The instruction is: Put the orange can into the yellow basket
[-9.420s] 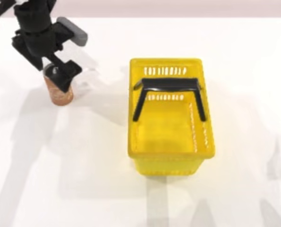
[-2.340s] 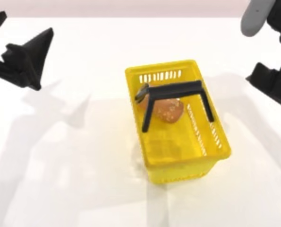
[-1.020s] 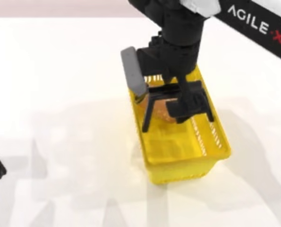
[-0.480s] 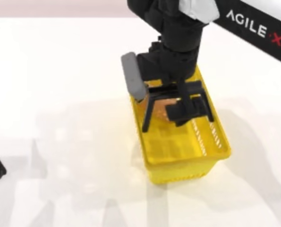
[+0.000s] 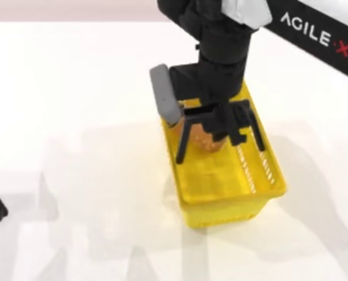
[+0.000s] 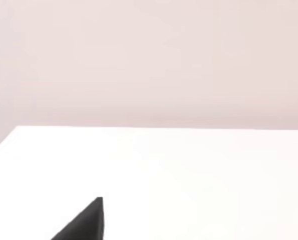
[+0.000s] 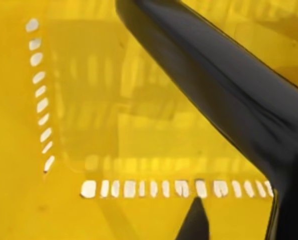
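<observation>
Right hand [image 5: 227, 124] at handle [image 5: 188, 130], above orange can [image 5: 204, 138].

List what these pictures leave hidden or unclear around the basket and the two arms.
- Orange can: top view shows only a patch inside the yellow basket; the right arm and the black handle cover the rest, so its pose is unclear.
- Right hand: whether it is shut on the handle is masked by the arm's own body.
- Left hand: out of frame; only a dark bit of the arm shows at the top view's left edge.
</observation>
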You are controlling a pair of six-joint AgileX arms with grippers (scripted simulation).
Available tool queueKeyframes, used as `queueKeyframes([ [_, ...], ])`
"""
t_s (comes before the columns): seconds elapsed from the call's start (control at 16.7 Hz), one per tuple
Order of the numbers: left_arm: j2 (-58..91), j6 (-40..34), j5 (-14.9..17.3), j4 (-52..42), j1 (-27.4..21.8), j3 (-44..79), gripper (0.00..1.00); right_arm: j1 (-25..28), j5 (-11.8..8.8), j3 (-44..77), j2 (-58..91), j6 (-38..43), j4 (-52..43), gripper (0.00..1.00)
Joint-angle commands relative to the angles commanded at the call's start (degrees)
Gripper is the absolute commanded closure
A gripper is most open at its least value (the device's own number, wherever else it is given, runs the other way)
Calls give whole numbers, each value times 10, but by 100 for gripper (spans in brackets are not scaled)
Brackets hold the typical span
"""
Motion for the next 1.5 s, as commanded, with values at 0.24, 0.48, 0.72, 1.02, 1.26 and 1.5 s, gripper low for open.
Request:
queueKeyframes([
  [0.24,0,0,0,0,0,0,0,0,0,0,0,0,0,100],
  [0.48,0,0,0,0,0,0,0,0,0,0,0,0,0,100],
  [0.72,0,0,0,0,0,0,0,0,0,0,0,0,0,100],
  [1.02,0,0,0,0,0,0,0,0,0,0,0,0,0,100],
  [1.26,0,0,0,0,0,0,0,0,0,0,0,0,0,100],
  [1.5,0,0,0,0,0,0,0,0,0,0,0,0,0,100],
])
